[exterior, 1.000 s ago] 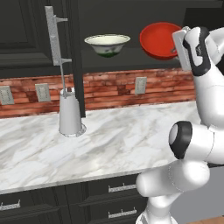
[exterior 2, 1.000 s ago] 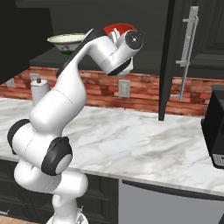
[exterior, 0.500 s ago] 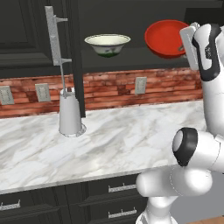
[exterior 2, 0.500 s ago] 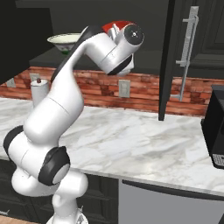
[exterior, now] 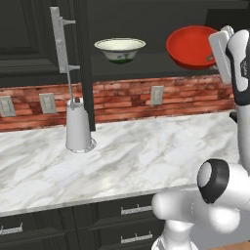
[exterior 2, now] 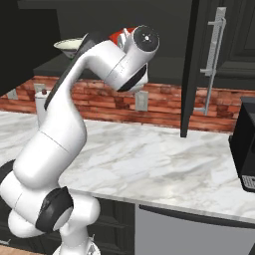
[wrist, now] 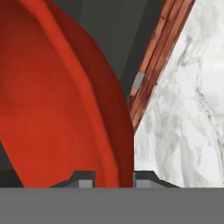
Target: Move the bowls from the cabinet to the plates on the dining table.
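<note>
Since a second ago your arm has swung its wrist further right and upward, and the red bowl (exterior: 193, 46) now sits a little further right and tilted, its inside turned toward the left base camera. You see that bowl in the air in front of the open cabinet (exterior: 29, 44), right against the hand. In the hand view the red bowl (wrist: 57, 100) looms very close, its rim running down between the two fingers (wrist: 86, 179), which stand one on either side of the rim and hold it. The white bowl (exterior: 119, 49) with green markings rests upright on the cabinet shelf, well apart to the left of the red one. From the right base view, the red bowl (exterior 2: 118, 37) peeks out behind the arm's upper joint, and the white bowl (exterior 2: 68, 45) shows just left of the arm. Below the shelf, a white canister (exterior: 78, 128) stands on the marble surface (exterior: 136, 156) against the brick wall (exterior: 127, 97). A cabinet door (exterior 2: 219, 50) hangs open at the right.
</note>
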Controlling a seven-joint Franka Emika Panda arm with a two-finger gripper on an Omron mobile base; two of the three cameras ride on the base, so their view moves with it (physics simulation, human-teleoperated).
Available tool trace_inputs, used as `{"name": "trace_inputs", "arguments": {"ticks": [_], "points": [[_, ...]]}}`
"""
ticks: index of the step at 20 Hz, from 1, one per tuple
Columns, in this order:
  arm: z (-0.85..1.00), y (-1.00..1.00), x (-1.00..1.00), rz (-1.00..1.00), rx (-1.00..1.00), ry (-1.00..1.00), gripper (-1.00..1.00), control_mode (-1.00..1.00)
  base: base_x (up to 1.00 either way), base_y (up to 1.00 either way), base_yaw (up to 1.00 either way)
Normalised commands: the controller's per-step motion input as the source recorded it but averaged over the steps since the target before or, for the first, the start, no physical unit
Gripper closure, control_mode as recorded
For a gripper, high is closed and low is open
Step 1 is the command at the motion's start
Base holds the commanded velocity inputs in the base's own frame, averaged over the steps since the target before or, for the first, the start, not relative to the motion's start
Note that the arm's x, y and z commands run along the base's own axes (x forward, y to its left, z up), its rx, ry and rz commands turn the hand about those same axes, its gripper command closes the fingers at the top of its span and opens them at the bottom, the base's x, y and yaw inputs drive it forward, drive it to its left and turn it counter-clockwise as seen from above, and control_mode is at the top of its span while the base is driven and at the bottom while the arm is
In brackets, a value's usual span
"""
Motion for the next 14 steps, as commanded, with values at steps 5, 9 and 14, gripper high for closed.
{"name": "trace_inputs", "arguments": {"ticks": [5, 9, 14], "points": [[-0.1, 0.37, -0.54, -0.04, 0.06, -0.05, 1.0, -1.0, 0.0, 0.0, 0.0], [-0.1, 0.4, -0.46, -0.04, 0.1, -0.11, 1.0, -1.0, 0.0, 0.0, 0.0], [-0.01, 0.24, -0.3, -0.07, 0.14, -0.02, 1.0, -1.0, 0.0, 0.0, 0.0]]}}
